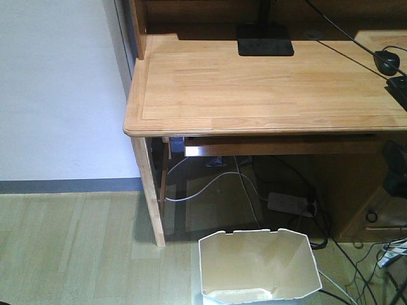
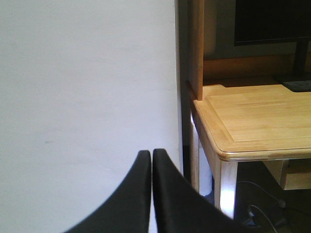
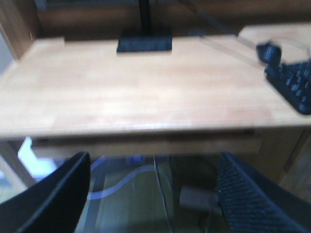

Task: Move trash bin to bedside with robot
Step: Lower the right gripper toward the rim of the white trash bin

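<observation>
The white trash bin [image 1: 257, 264] stands on the wooden floor at the bottom of the front view, just in front of the wooden desk [image 1: 254, 82]; its cream inside shows. Part of my right arm shows at the right edge of the front view. In the left wrist view my left gripper [image 2: 151, 153] is shut with nothing between its black fingers, and it faces a white wall beside the desk corner [image 2: 243, 141]. In the blurred right wrist view my right gripper [image 3: 154, 156] is open and empty, facing the desk's front edge [image 3: 136, 121]. The bed is out of view.
A black monitor base [image 1: 264, 39], a mouse [image 1: 386, 61] and a keyboard [image 3: 291, 82] lie on the desk. A power strip [image 1: 289, 203] and several cables lie under it. The desk leg [image 1: 151, 190] stands left of the bin. A white wall [image 1: 57, 89] fills the left.
</observation>
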{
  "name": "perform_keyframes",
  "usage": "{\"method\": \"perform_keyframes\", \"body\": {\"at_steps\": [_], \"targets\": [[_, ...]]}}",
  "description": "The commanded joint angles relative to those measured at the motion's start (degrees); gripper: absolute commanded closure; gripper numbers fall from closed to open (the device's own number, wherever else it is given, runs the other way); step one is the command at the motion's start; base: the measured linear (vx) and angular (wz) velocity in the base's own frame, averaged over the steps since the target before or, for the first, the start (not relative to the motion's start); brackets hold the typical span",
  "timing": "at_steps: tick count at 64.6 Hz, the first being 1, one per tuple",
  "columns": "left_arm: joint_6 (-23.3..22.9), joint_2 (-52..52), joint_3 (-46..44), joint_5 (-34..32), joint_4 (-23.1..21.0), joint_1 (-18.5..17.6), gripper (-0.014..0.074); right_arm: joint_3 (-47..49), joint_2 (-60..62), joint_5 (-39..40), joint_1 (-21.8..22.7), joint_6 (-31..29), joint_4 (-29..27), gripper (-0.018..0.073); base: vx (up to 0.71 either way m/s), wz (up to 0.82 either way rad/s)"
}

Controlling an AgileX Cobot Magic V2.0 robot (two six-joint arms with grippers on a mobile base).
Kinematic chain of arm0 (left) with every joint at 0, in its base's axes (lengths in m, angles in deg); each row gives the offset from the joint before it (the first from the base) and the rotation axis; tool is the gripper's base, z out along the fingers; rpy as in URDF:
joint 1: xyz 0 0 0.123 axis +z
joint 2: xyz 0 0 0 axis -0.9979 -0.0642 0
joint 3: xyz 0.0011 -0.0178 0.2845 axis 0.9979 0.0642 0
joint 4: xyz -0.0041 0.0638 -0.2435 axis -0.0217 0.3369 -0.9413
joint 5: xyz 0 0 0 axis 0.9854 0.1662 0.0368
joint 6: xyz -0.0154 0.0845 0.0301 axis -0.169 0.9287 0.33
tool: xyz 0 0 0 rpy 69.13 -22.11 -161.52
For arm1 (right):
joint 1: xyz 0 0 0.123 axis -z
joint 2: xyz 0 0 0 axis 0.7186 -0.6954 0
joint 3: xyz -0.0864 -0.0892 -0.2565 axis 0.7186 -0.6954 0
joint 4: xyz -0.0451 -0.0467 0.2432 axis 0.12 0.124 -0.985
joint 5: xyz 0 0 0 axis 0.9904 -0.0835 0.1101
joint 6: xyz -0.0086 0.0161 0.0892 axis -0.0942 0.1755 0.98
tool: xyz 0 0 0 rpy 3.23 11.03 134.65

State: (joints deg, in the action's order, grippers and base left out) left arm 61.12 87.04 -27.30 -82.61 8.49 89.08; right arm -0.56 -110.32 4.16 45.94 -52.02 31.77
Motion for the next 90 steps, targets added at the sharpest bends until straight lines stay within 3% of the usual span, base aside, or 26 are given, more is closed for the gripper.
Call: {"method": "perform_keyframes", "body": {"at_steps": [1,21,29,37,47,60,81,90], "targets": [[-0.3,0.3,-1.2,-4.1,-0.3,-0.1,0.0603,5.9,-5.7,-0.5,0.3,-0.5,-0.2,0.0053,0.00,0.00],[-0.3,0.3,-1.2,-4.1,-0.3,-0.1,0.0603,19.9,-25.0,-15.0,0.3,-5.1,-0.3,0.0052,0.00,0.00],[-0.3,0.3,-1.2,-4.1,-0.3,-0.1,0.0603,22.9,-31.8,-16.7,0.5,-8.4,-0.4,0.0052,0.00,0.00],[-0.3,0.3,-1.2,-4.1,-0.3,-0.1,0.0603,23.9,-38.5,-16.8,3.4,-11.0,-1.7,0.0052,0.00,0.00],[-0.3,0.3,-1.2,-4.1,-0.3,-0.1,0.0603,23.9,-47.6,-16.3,7.2,-17.6,-6.2,0.0052,0.00,0.00],[-0.3,0.3,-1.2,-4.1,-0.3,-0.1,0.0603,23.9,-60.0,-12.9,7.7,-26.7,-9.6,0.0052,0.00,0.00],[-0.3,0.3,-1.2,-4.1,-0.3,-0.1,0.0603,24.1,-79.7,2.7,7.7,-28.4,-10.9,0.0052,0.00,0.00],[-0.3,0.3,-1.2,-4.1,-0.3,-0.1,0.0603,27.2,-88.9,3.2,7.7,-28.6,-10.5,0.0052,0.00,-0.01]]}}
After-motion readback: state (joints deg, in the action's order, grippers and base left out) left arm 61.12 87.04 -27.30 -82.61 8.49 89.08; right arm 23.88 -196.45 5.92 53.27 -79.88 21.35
